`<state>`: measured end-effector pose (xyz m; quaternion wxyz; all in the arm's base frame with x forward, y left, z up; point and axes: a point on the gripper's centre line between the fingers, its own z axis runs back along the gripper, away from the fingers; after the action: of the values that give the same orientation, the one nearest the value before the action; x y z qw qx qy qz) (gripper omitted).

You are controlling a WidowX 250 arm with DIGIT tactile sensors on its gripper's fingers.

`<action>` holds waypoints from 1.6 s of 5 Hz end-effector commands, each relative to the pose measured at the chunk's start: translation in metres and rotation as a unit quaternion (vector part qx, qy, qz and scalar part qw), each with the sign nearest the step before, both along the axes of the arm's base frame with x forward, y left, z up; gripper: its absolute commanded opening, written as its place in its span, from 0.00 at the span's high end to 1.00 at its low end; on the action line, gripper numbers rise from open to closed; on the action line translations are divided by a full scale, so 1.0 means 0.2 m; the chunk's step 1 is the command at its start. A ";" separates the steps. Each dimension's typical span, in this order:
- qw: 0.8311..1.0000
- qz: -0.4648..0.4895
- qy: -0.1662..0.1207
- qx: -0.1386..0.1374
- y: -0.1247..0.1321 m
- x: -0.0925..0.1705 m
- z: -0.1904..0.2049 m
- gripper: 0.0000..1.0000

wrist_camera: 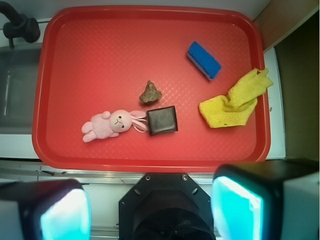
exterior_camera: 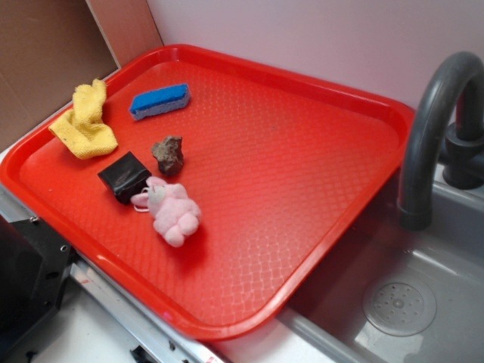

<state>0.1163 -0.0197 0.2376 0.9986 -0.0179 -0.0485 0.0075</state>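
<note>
My gripper (wrist_camera: 150,210) hangs high above the tray's near edge, open, with nothing between its cyan-lit fingers (wrist_camera: 235,210). It is out of the exterior view. On the red tray (exterior_camera: 318,136) (wrist_camera: 100,45) lie a pink plush bunny (exterior_camera: 172,211) (wrist_camera: 111,124), a black square block (exterior_camera: 125,176) (wrist_camera: 162,120) touching the bunny's ears, a small brown rock (exterior_camera: 168,153) (wrist_camera: 150,93), a blue sponge (exterior_camera: 159,100) (wrist_camera: 204,60) and a crumpled yellow cloth (exterior_camera: 85,121) (wrist_camera: 235,100).
A grey sink basin (exterior_camera: 408,295) (wrist_camera: 15,90) with a dark faucet (exterior_camera: 435,128) (wrist_camera: 20,25) adjoins the tray. The robot's black base (wrist_camera: 165,205) (exterior_camera: 30,280) sits at the tray's near edge. A brown board (exterior_camera: 45,53) stands behind the tray.
</note>
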 end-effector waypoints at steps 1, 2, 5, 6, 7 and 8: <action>1.000 0.000 0.000 0.000 0.00 0.00 0.00 0.00; 0.996 0.093 -0.009 -0.004 0.01 0.01 -0.02 0.00; 0.890 0.451 0.006 -0.070 -0.06 0.10 -0.30 0.00; 0.869 0.485 0.023 -0.098 -0.09 0.14 -0.38 0.00; 0.851 0.516 0.018 -0.099 -0.12 0.21 -0.48 0.00; 0.837 0.535 0.027 -0.108 -0.14 0.25 -0.58 0.00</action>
<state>0.1642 -0.0480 0.1160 0.8353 -0.0904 -0.0143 0.5421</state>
